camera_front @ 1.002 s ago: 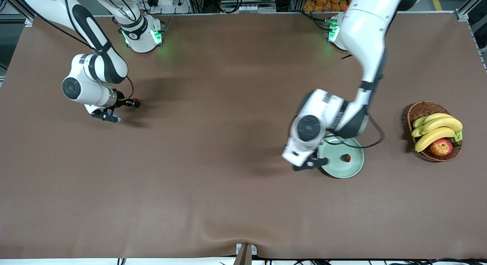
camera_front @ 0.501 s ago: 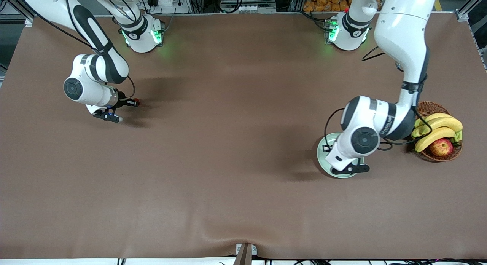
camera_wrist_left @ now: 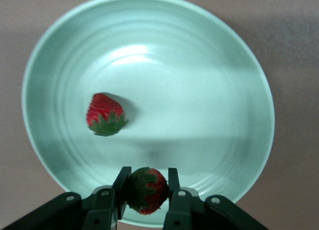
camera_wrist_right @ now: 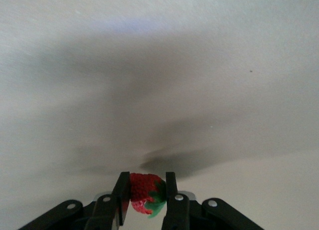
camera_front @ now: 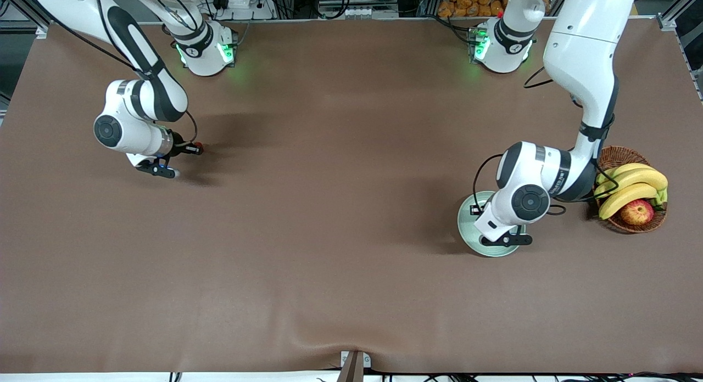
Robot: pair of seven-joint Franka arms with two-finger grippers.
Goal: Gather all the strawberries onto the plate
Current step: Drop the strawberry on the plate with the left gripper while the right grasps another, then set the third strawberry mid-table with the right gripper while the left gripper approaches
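The pale green plate [camera_front: 468, 226] lies toward the left arm's end of the table, beside the basket. My left gripper [camera_front: 502, 240] hangs over the plate's edge nearest the arms' bases. In the left wrist view this gripper [camera_wrist_left: 147, 179] is shut on a strawberry [camera_wrist_left: 148, 192], and a second strawberry [camera_wrist_left: 103, 114] lies in the plate [camera_wrist_left: 249, 80]. My right gripper [camera_front: 156, 169] is low over the table at the right arm's end. In the right wrist view it [camera_wrist_right: 146, 182] is shut on a third strawberry [camera_wrist_right: 142, 189], which casts a shadow on the cloth.
A brown wicker basket [camera_front: 614, 156] stands beside the plate at the left arm's end of the table. It holds bananas [camera_front: 631, 187] and a red-yellow apple [camera_front: 637, 212]. A brown cloth [camera_front: 329, 206] covers the table.
The left arm swung across the plate toward the basket with its strawberry, then settled over the plate. The right gripper closed on its strawberry and stayed low.
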